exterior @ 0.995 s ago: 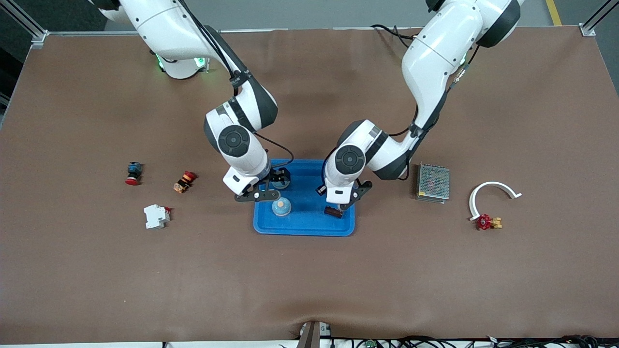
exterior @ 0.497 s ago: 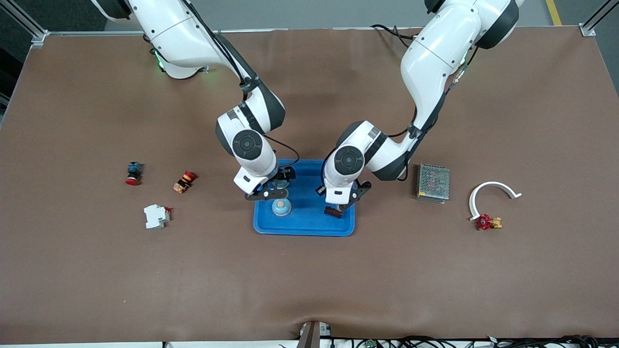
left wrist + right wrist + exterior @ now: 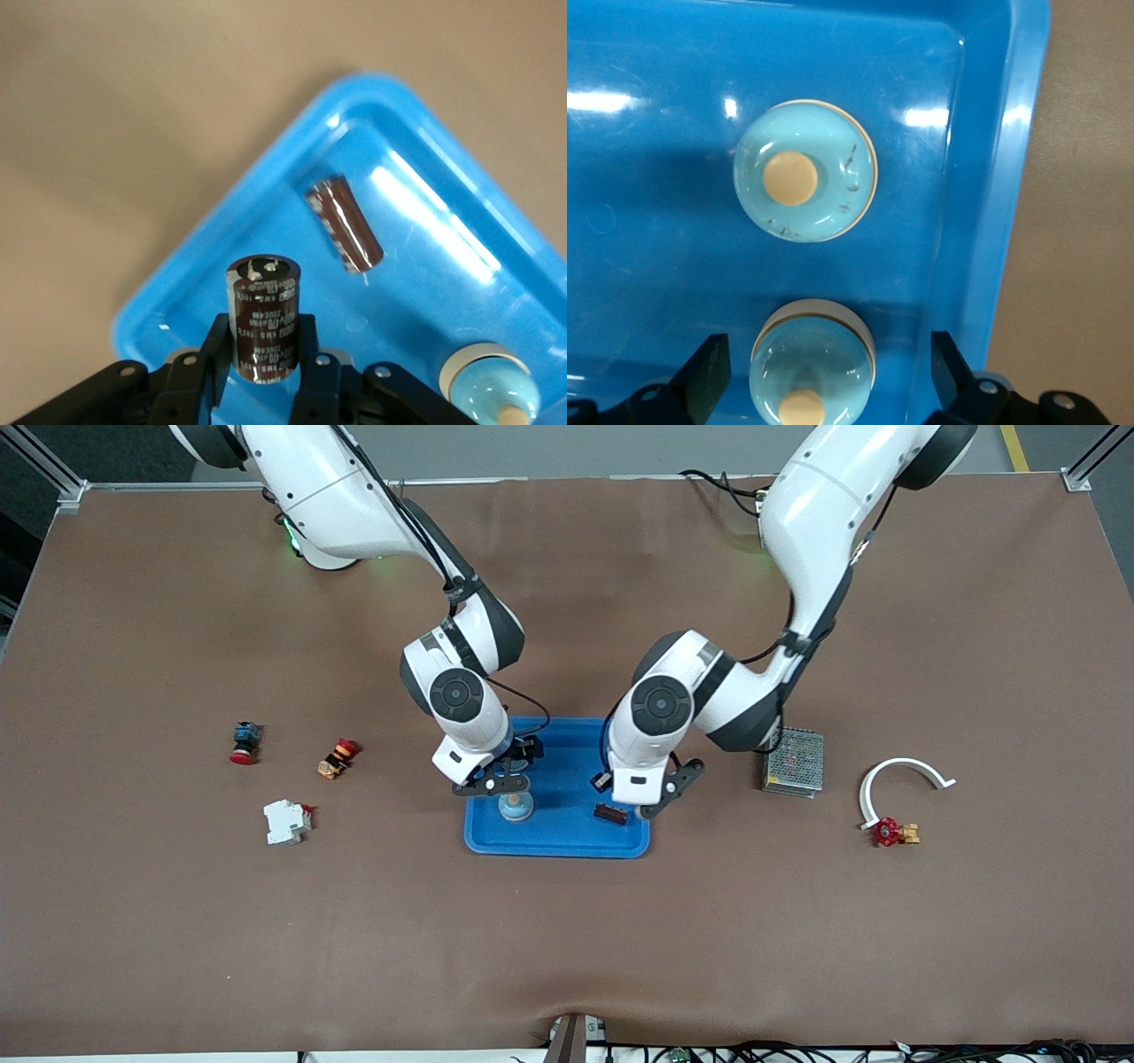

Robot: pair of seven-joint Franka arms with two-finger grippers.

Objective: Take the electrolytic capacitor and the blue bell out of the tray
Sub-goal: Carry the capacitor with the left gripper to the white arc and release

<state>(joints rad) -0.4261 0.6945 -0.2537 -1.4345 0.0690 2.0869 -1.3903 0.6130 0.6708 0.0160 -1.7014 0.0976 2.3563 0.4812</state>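
A blue tray (image 3: 558, 849) lies mid-table. My left gripper (image 3: 263, 343) is shut on an upright dark brown capacitor (image 3: 263, 301), held over the tray's corner toward the left arm's end. Another capacitor (image 3: 345, 221) lies flat in the tray (image 3: 611, 813). My right gripper (image 3: 828, 356) stands open low over the tray, its fingers either side of a pale blue bell (image 3: 813, 359) without touching it. A second bell (image 3: 804, 170) sits in the tray nearer the front camera (image 3: 516, 807). In the front view the right gripper (image 3: 496, 779) and left gripper (image 3: 656, 797) hang over opposite ends of the tray.
A metal mesh box (image 3: 794, 759), a white curved piece (image 3: 870, 814) and a red valve (image 3: 890, 833) lie toward the left arm's end. A white breaker (image 3: 286, 821) and two red push buttons (image 3: 245, 742) (image 3: 338, 757) lie toward the right arm's end.
My left gripper has closed on a capacitor and shifted toward the left arm's end of the tray. My right gripper has come down lower over the tray to straddle a bell.
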